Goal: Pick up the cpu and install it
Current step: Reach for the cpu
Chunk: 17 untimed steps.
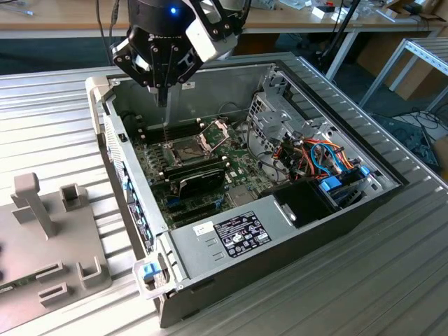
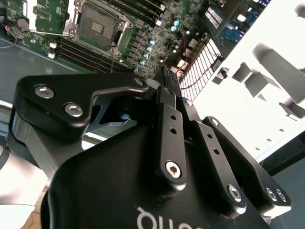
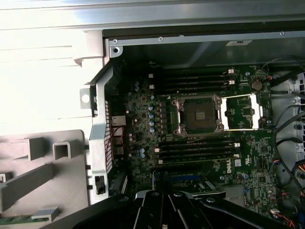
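As the pincer (image 1: 164,102) hangs closed above the case (image 1: 210,246), anything held hidden — socket (image 3: 199,115) uncovered.

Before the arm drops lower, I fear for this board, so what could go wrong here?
The socket lies open, so a skewed descent by the gripper could bend its bare contacts. The hinged frame stands open right beside it and could get clipped. Memory slots flank the socket closely.

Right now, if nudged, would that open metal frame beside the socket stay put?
Probably not: the retention frame, swung open beside the socket, would likely pivot on its hinge. Thin shiny metal, so probably stiff and light.
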Tool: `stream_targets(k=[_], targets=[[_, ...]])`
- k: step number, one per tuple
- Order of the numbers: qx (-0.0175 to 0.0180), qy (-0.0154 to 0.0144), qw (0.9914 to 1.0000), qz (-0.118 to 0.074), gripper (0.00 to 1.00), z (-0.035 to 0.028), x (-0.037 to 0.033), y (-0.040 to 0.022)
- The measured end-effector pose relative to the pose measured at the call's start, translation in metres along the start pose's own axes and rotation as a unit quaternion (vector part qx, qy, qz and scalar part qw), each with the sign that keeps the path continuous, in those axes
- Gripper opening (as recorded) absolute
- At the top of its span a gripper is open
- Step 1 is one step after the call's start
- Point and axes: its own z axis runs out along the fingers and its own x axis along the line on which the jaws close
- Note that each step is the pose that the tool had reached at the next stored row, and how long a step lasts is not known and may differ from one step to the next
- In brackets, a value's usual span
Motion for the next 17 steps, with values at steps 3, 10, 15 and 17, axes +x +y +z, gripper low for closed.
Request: stream_targets(k=[3,10,15,17], targets=[[0.0000,0.0000,1.00000,0.000,0.11,-0.0001,0.0022,-0.0002],[0.0000,0.0000,1.00000,0.000,0.11,-0.0002,0.0086,-0.0006],[0.0000,0.0000,1.00000,0.000,0.11,-0.0004,0.0129,-0.0010],[0.0000,0.0000,1.00000,0.000,0.11,-0.0005,0.0166,-0.0012]])
